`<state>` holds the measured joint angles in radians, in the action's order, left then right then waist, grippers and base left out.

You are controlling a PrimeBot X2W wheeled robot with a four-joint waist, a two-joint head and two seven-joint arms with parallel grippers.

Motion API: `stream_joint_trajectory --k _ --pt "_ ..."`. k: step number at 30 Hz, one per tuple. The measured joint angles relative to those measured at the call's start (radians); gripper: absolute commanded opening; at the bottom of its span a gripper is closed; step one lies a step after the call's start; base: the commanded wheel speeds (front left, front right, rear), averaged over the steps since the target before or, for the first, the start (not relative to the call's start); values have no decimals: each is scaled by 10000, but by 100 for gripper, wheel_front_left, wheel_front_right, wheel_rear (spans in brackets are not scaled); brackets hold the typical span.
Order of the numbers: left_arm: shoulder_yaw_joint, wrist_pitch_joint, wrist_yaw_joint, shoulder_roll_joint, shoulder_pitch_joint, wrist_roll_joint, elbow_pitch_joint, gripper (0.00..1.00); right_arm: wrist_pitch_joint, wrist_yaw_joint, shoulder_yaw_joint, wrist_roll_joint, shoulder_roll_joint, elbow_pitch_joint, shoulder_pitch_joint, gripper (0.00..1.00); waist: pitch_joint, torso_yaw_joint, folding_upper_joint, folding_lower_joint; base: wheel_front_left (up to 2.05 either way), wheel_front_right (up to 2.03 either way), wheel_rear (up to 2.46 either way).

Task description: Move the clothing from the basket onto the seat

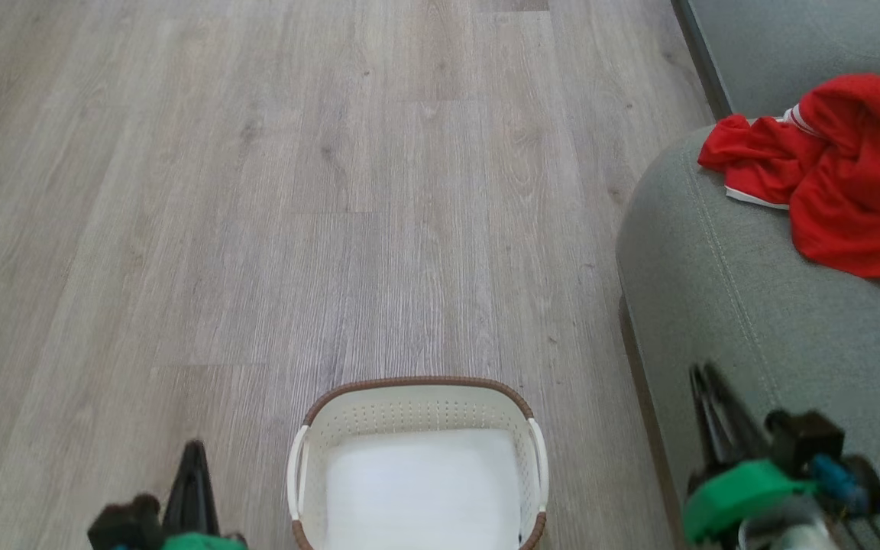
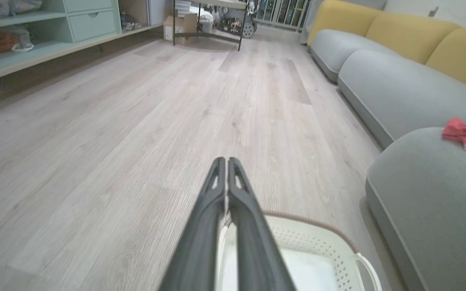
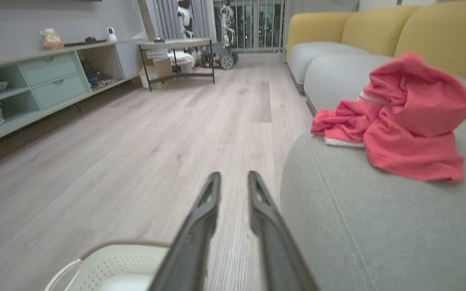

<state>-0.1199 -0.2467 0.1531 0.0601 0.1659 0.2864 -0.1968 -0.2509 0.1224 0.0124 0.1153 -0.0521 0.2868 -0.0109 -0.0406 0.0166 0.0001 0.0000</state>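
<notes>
Found jaws shut on left gripper (image 2: 226, 161), narrowly parted and empty on right gripper (image 3: 233, 176). Saw clothing (image 1: 837, 168) heaped on seat (image 1: 730, 305); basket (image 1: 417, 382) just beside seat, only white pad (image 1: 425, 489) inside. Judged clothing light, limp, slippery; best pinched at raised fold.

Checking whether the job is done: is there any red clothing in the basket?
No, the basket holds just a flat white pad, and the red jersey lies on the sofa seat.
</notes>
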Motion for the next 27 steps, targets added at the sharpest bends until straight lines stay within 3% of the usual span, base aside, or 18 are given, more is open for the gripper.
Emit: stream_joint_trajectory --k 4,27 --pt "2 84 -6 -31 313 173 -439 0 59 0 0 157 2 481 -479 0 8 -4 0 0 0 0 0" --pt "324 713 -489 -42 -35 2592 -481 0 723 0 -230 2903 4 408 -385 0 89 -34 0 0 0 0 0"
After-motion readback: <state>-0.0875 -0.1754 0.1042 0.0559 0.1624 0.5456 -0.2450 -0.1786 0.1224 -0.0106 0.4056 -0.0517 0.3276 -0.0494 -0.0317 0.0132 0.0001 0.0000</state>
